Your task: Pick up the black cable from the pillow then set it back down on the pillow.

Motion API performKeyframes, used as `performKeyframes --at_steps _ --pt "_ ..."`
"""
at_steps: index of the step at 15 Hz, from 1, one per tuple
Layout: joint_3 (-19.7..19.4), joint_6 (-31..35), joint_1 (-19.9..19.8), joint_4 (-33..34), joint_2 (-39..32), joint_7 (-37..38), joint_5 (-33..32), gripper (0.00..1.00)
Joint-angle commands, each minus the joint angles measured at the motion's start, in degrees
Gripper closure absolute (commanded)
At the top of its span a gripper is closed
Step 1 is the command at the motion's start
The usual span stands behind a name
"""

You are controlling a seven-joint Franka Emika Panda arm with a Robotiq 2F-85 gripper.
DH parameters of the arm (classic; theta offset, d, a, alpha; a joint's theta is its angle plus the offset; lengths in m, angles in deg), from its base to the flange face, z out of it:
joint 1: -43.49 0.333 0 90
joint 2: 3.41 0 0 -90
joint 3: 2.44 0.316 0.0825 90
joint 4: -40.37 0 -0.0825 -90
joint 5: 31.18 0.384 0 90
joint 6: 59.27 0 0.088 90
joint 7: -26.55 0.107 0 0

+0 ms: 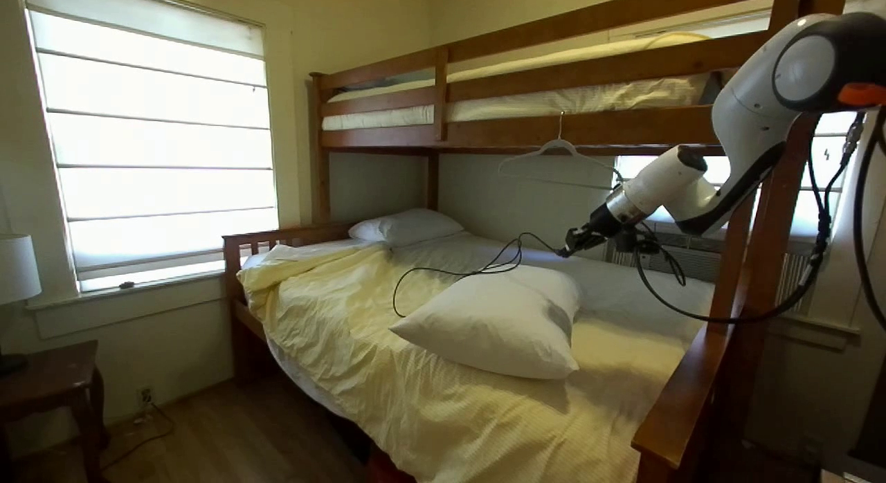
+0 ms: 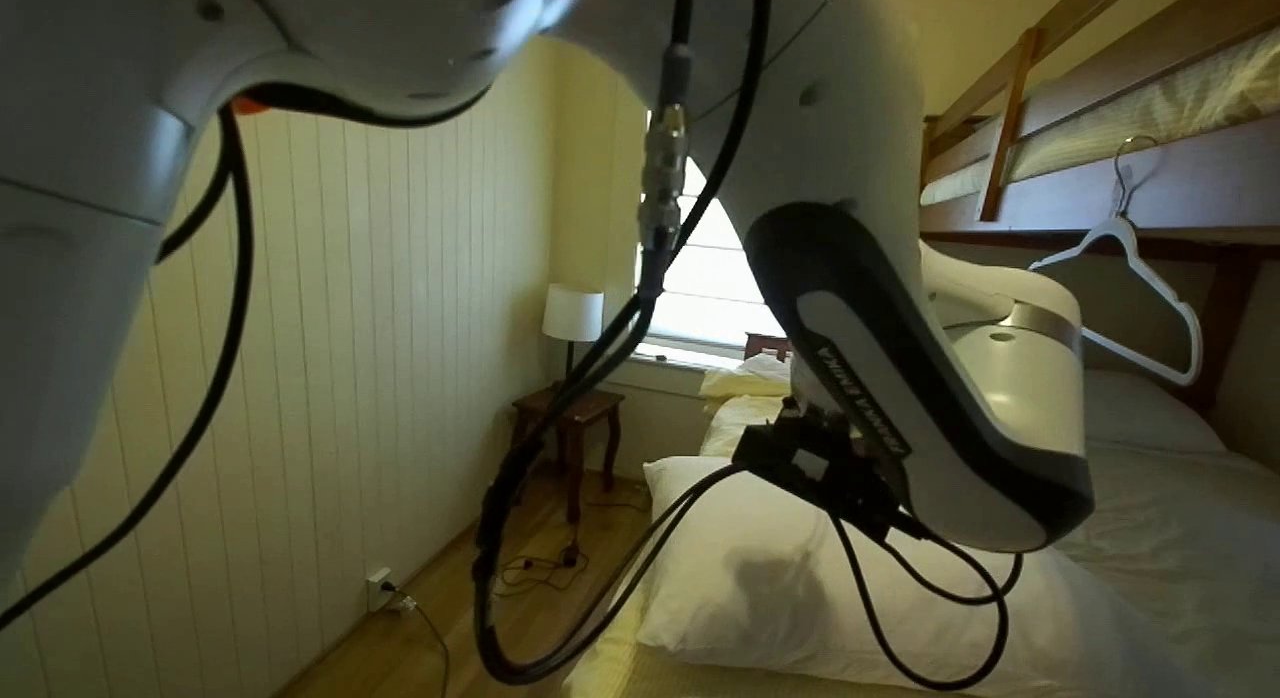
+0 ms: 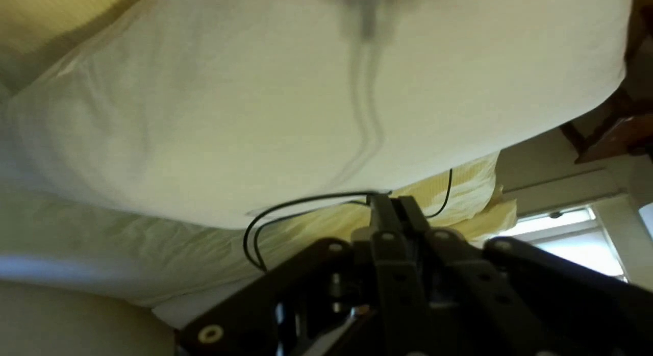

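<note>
The pillow (image 1: 491, 324), plump and cream-white, lies on the bed in both exterior views and fills much of the wrist view. Above its far side, my gripper (image 1: 565, 252) holds the thin black cable (image 3: 306, 199) in the air. In the wrist view the gripper (image 3: 395, 200) has its fingers nearly together, with the cable running out beside the tips and looping to the left. From there the cable sags in loops past the pillow's left corner over the yellow blanket; whether its low end touches anything, I cannot tell. In an exterior view the arm hides the fingers above the pillow (image 2: 700, 538).
A white hanger (image 1: 558, 147) hangs from the upper bunk rail (image 1: 498, 131) behind the gripper. The wooden bed end (image 1: 685, 393) rises below the arm. A flatter grey-white pillow (image 1: 419, 227) lies at the far end, beyond the crumpled yellow blanket (image 1: 325, 296).
</note>
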Motion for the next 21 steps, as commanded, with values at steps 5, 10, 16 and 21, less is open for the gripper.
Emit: performKeyframes --at_steps 5,10,16,21 --pt "-18.9 28.0 14.9 23.9 -18.5 28.3 -11.7 0.98" --pt "-20.9 28.8 15.7 38.5 -22.8 42.6 -13.5 0.63" --pt "-24.9 25.2 14.4 47.2 -26.5 48.0 -12.9 0.21" --pt "-22.7 10.8 13.7 48.3 -25.9 48.2 -4.3 0.00"
